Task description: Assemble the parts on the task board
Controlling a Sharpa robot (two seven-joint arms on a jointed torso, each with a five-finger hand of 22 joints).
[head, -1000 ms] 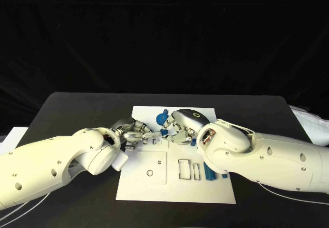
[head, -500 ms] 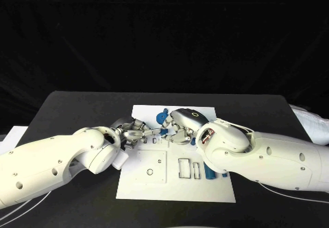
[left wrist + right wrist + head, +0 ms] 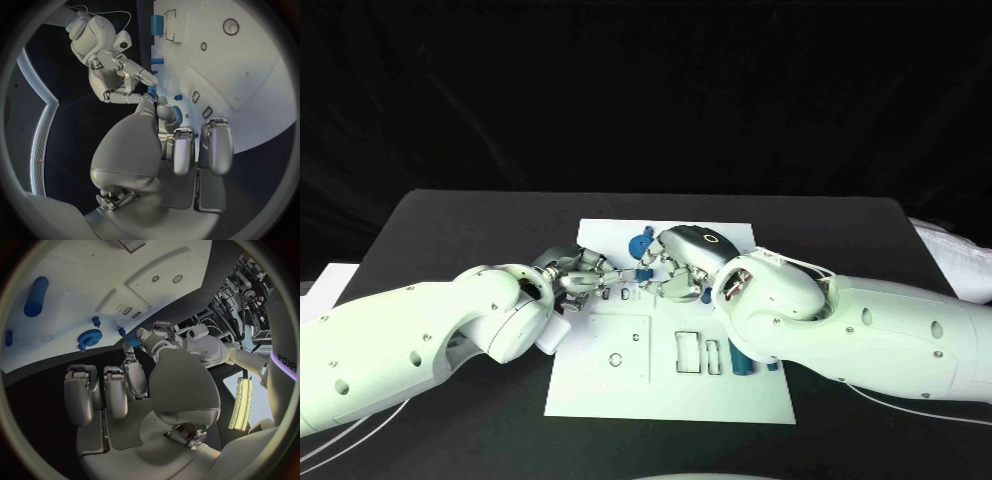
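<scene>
The white task board (image 3: 610,385) lies mid-table. Over its far part my left hand (image 3: 583,276) and right hand (image 3: 679,272) meet fingertip to fingertip. A small blue part (image 3: 643,271) sits between them. In the right wrist view this part (image 3: 132,340) lies at my right hand's (image 3: 125,385) fingertip, against my left hand (image 3: 157,335). The left wrist view shows the part (image 3: 152,91) at the thumb tip of my left hand (image 3: 169,145), with my right hand (image 3: 122,75) just beyond. Whether the left hand grips it is unclear. A blue gear (image 3: 640,243) lies on the board.
A blue cylinder (image 3: 35,296) and small blue pegs (image 3: 95,320) lie on the board. More blue pieces (image 3: 740,366) sit by the rectangular slots (image 3: 687,352) under my right forearm. A round hole (image 3: 613,361) marks the raised plate. Black table (image 3: 459,230) surrounds the board.
Both hands stay together over the board's far part with the blue part between them; the left hand has edged slightly toward the right hand.
</scene>
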